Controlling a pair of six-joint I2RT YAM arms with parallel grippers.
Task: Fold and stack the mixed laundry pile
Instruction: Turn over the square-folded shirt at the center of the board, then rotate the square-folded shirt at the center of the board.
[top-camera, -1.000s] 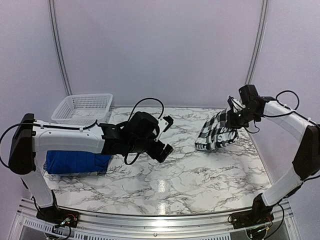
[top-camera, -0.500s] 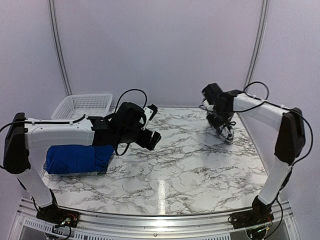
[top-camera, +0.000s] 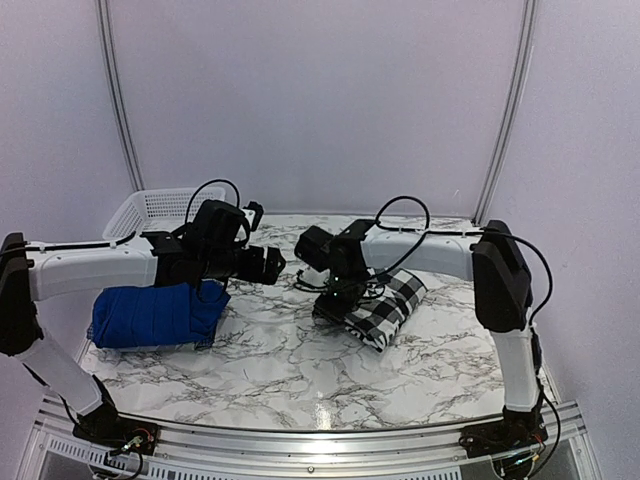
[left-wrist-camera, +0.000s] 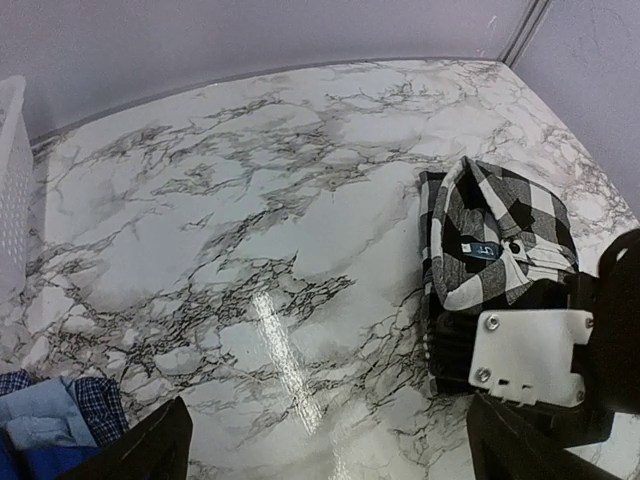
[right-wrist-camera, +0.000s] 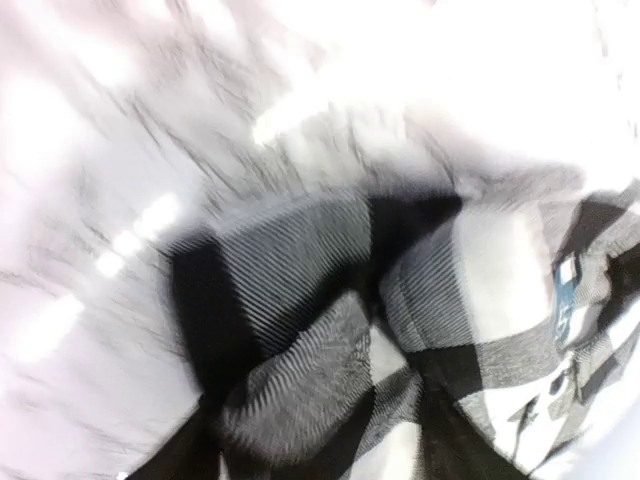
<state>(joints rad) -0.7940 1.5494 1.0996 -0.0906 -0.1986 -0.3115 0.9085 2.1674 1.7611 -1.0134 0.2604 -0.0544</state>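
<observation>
Our left fingers (left-wrist-camera: 150, 452) are hanging wide apart above the marble desk (top-camera: 300, 365). Our right fingers (top-camera: 332, 292) are touching the black-and-white flannel shirt (top-camera: 392, 305) lying mid-desk; we cannot tell their grip. The royal-blue shirt (top-camera: 150, 315) is lying at the left.

The flannel (top-camera: 392, 303) lies near the middle, a little toward 3 o'clock. It is a folded black-and-white check bundle with its collar and blue label facing up. The blue shirt (top-camera: 150, 316) sits rolled in a thick wad at 9 o'clock, with pale blue cloth (left-wrist-camera: 40, 420) and small-checked navy cloth (left-wrist-camera: 98, 398) bunched against it.
</observation>
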